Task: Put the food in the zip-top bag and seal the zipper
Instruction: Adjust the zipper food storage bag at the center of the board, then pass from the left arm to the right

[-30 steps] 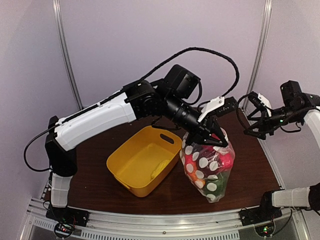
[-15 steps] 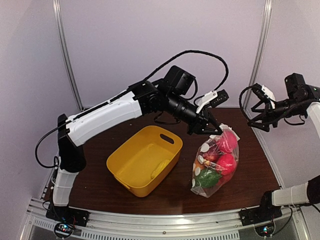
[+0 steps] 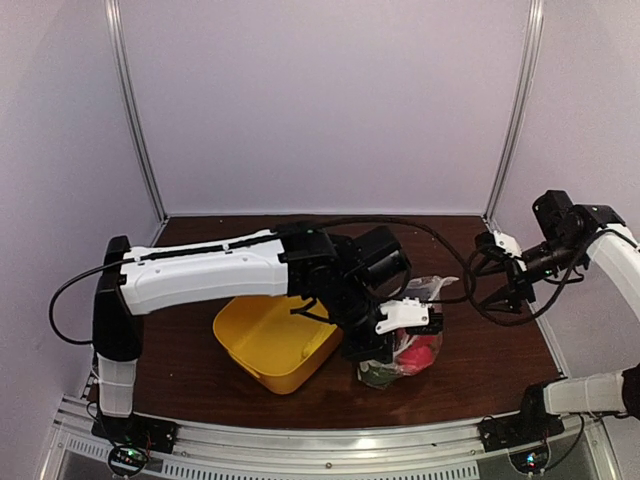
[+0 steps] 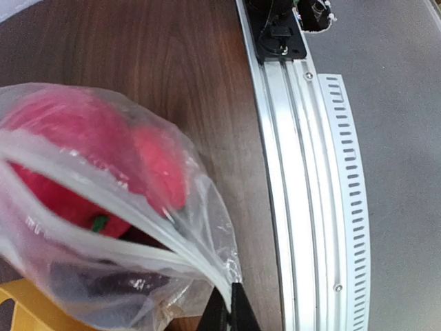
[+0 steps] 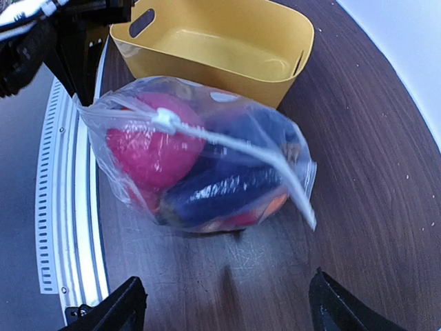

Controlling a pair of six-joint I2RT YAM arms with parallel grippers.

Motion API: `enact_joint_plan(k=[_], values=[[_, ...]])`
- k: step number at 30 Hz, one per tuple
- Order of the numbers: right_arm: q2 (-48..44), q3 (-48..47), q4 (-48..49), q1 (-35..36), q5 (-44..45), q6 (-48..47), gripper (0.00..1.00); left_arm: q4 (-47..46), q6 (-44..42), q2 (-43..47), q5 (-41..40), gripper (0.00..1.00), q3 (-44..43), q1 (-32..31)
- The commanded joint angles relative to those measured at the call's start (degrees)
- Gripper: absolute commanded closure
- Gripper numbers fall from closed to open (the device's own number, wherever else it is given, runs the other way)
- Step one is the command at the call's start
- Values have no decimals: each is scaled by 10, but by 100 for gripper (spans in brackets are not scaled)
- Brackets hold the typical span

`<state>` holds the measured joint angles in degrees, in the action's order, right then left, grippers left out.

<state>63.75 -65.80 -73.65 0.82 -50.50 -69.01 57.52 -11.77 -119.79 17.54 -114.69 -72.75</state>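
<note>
bag spot: the zip-top bag (image 5: 207,158) lies on the table (image 5: 372,138), dead centre of the right wrist view. It's just below the yellow tub (image 5: 213,48) that fills the top of that frame. Can't tell if the two touch.
food: looks like it's in the bag. A big red piece (image 5: 148,148) and a dark purple one (image 5: 220,193) press against the plastic.
left hand: the left hand (image 4: 231,310) is pressed together on one end of the zipper (image 5: 241,155), at the bottom centre of its own view.
zipper line: in the right wrist view it runs on a diagonal, from upper left by the pinched corner down to lower right. The loose end pokes out past the bag there.
right hand: the right hand (image 5: 226,307) is spread wide with nothing in it. Its fingers sit at the bottom corners of its frame and the bag is straight ahead, higher in the frame.
who's closer: the left one pins an end, so I'd say the right one is the free one to run along the strip.
sealed?: in the left wrist view two strips part toward the left edge, so my guess is it's not fully shut.
hard to see: from the top the left arm covers most of the bag. There's a small white lump on the strip, maybe a slider, can't say.
</note>
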Motion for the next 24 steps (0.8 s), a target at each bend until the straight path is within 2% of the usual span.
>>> enact_joint_plan(k=[1, 7, 12, 17, 24], values=[[7, 5, 101, 50, 10, 15, 18, -8, -39, 72, -90, 100, 14, 3], [70, -28, 96, 109, -11, -5, 27, -39, -36, 100, -139, 100, 27, 2], [67, -6, 100, 140, -6, -1, 37, -49, -34, 106, -149, 100, 40, 2], [47, 26, 172, 152, -9, 44, 40, -53, -37, 111, -167, 100, 60, 2], [79, 22, 233, 162, -6, 71, 41, -82, -39, 135, -195, 100, 93, 2]])
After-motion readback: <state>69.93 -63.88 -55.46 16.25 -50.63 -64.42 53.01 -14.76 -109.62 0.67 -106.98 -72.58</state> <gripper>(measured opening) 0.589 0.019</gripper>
